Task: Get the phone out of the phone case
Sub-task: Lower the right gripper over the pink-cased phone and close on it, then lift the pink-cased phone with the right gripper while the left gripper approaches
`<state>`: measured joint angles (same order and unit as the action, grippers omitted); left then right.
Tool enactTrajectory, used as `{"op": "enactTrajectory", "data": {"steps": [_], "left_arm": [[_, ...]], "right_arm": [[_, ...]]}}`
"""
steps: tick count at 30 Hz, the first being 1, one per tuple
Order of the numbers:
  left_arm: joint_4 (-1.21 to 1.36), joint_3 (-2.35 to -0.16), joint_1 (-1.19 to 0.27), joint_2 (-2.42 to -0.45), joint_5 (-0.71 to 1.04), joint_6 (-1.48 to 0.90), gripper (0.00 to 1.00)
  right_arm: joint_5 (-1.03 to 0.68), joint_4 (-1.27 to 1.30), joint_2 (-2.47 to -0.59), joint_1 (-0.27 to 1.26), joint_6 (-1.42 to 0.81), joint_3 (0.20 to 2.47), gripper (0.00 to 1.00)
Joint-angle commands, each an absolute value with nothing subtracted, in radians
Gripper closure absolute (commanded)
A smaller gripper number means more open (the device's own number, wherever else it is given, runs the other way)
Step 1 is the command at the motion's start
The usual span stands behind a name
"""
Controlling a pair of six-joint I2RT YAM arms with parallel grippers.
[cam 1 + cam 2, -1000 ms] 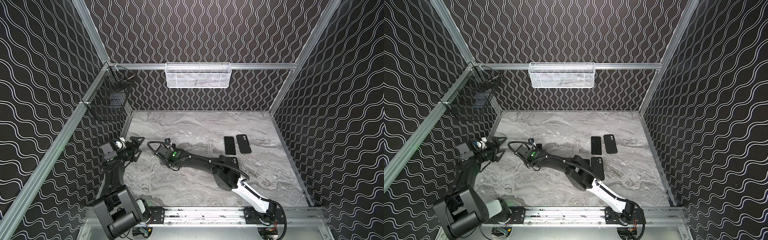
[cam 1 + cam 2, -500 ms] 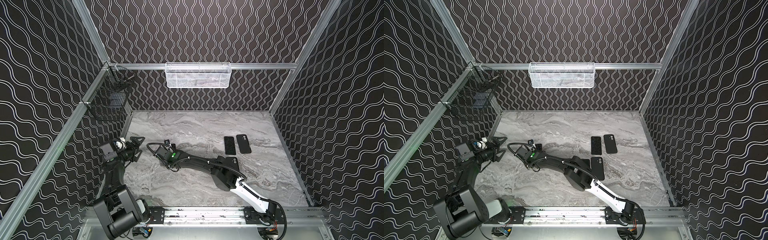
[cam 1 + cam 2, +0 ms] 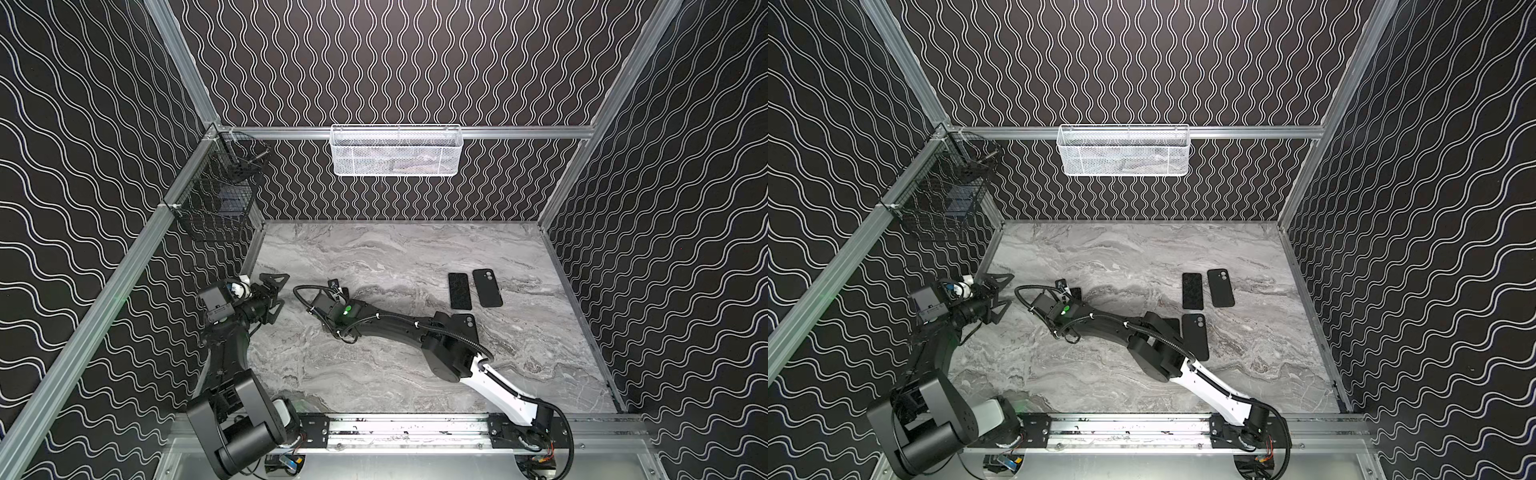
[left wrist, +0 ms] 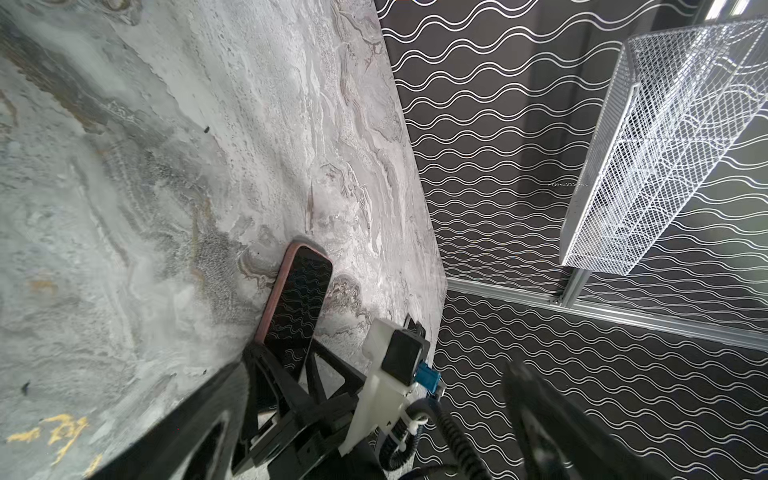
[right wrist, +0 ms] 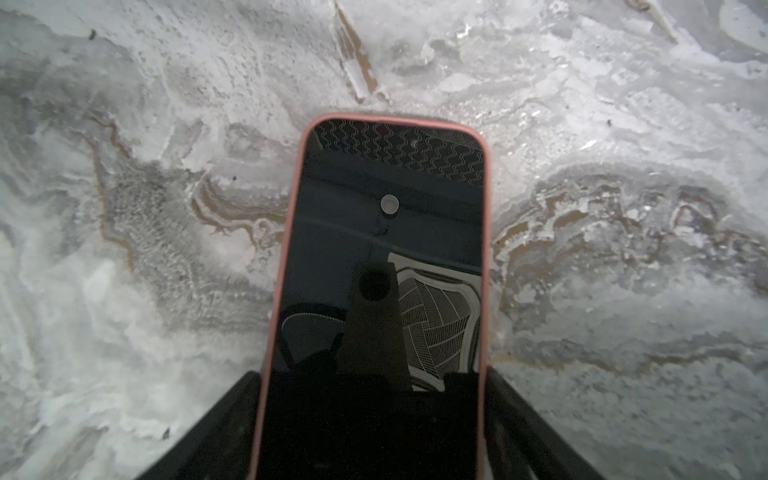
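Observation:
A phone (image 5: pixel 386 232) lies screen up on the marble table, inside a pink phone case (image 5: pixel 289 232) whose rim shows around it. My right gripper (image 5: pixel 372 376) reaches across to the left half of the table. Its black fingers (image 5: pixel 232 415) press on the case's two long sides at the near end. The left wrist view shows the same phone (image 4: pixel 297 303) with the right gripper's fingers over its end. In both top views only a dark corner of the phone (image 3: pixel 1075 292) shows past the right gripper (image 3: pixel 337 291). My left gripper (image 3: pixel 272 291) hangs open and empty just left of it.
A black phone (image 3: pixel 459 291) and a black case (image 3: pixel 487 287) lie side by side at the right. Another black case (image 3: pixel 467 328) lies partly under my right arm. A white mesh basket (image 3: pixel 397 150) hangs on the back wall and a black wire basket (image 3: pixel 216 203) on the left rail.
My right gripper has crept a little to the left, and its jaws have narrowed onto the sides of the cased phone. The left arm has not moved.

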<state>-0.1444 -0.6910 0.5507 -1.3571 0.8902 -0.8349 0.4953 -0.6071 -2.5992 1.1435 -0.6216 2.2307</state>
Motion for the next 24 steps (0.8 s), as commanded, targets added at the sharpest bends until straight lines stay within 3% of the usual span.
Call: {"op": "enactTrajectory", "data": {"steps": [1,24], "left_arm": [[-0.120,-0.692,0.552,-1.356,0.891,-0.824,0.01],[-0.159,-0.687,0.467,-1.344,0.861,-0.786,0.01]], "right_arm": [[0.472,-0.630,-2.577,1.145,-0.629,2.193,0.28],[0.402,-0.401,-2.280,1.094,-0.592,1.808,0.35]]}}
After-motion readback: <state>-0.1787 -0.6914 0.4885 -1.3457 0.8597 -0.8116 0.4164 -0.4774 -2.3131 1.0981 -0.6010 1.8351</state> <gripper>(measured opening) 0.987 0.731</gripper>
